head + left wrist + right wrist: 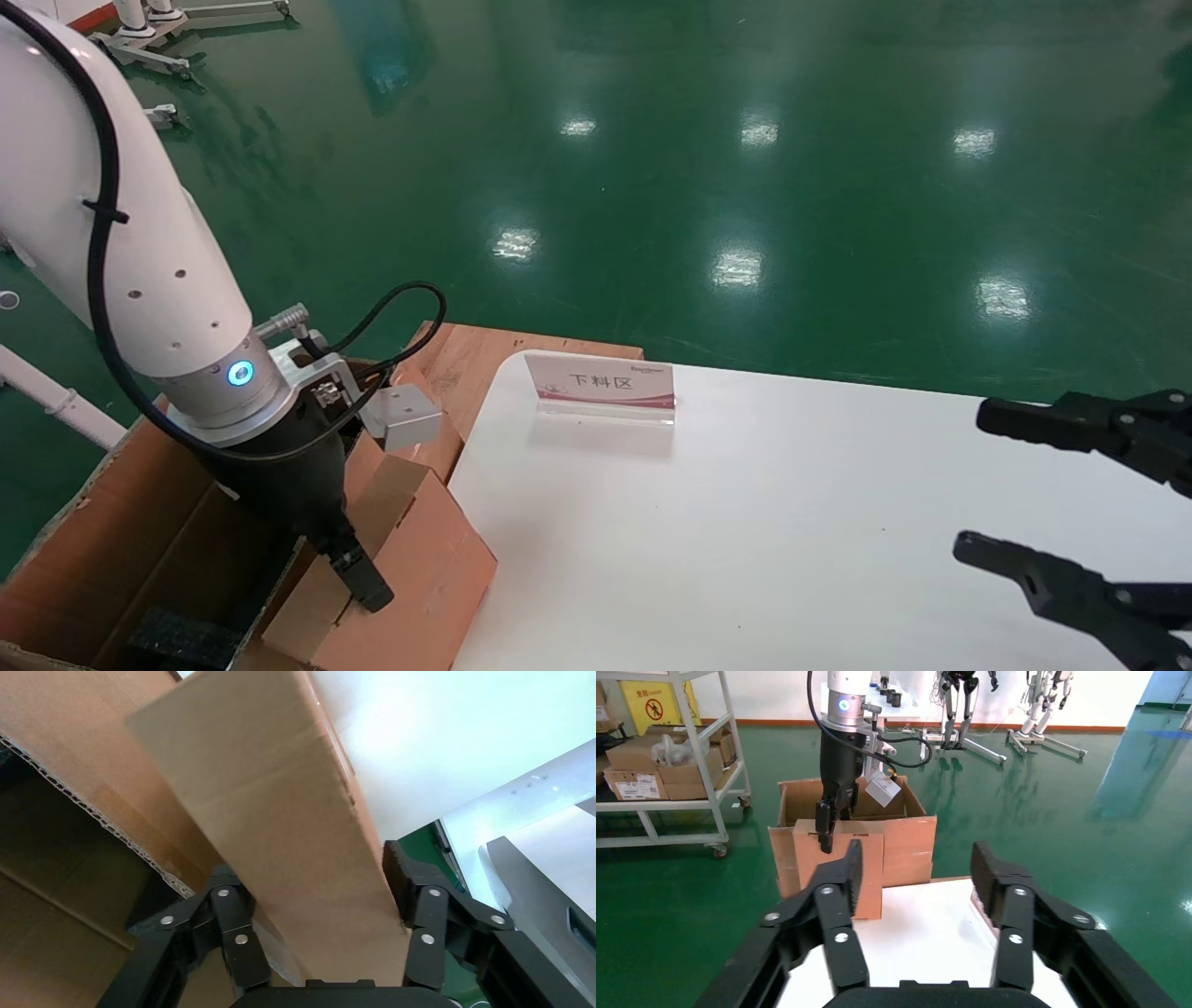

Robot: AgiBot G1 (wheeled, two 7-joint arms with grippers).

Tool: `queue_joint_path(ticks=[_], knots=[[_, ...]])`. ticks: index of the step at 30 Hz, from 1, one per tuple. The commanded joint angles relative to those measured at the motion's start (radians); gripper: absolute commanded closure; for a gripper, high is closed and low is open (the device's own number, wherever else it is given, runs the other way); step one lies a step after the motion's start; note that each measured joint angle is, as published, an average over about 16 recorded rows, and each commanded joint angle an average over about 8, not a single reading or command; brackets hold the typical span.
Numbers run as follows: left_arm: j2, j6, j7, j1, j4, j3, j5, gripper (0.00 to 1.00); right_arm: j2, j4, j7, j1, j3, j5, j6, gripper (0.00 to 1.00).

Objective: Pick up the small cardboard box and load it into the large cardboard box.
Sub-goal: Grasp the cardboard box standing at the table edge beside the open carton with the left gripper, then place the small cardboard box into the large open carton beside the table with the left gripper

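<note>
Over on the left, the left gripper [358, 573] is closing its fingers across the narrow top edge of the small box [410, 568], one pad beside each broad face, as the left wrist view confirms. The carton stands beneath the gripper, its lower part just beside the near wall of the big box [140, 522], right at the table [792, 522] edge. Inside the big box, below and to the gripper's left, a black foam block [177, 638] shows.

This small box looks light and fairly stiff, corrugated board with a dry surface, so it shouldn't slip, though a hard squeeze on the broad faces could dent them. Holding near the top edge lets it swing; I'd judge a hold nearer the middle steadier.

Moving right, a sign stand [602, 384] sits on the table, well away from the gripper. Far right, the right gripper [1015, 494] hovers over the table, fingers spread wide, holding nothing.
</note>
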Motion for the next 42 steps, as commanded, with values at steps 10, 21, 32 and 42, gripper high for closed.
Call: queue_joint_path(ticks=[10, 21, 32, 42], knots=[[0.000, 0.000, 0.000, 0.000, 0.000, -0.001, 0.000, 1.00, 0.000, 0.000, 0.000, 0.000, 0.000, 0.000, 0.000, 1.00], [-0.006, 0.003, 0.020, -0.026, 0.028, -0.022, -0.029, 1.00, 0.000, 0.000, 0.000, 0.000, 0.000, 0.000, 0.000, 1.00], [-0.024, 0.073, 0.061, -0.277, 0.128, -0.103, -0.042, 1.00, 0.000, -0.001, -0.001, 0.001, -0.001, 0.000, 0.000, 1.00], [0.025, 0.108, 0.157, -0.508, 0.302, 0.005, -0.037, 1.00, 0.000, -0.001, -0.001, 0.001, -0.002, 0.001, 0.000, 1.00]])
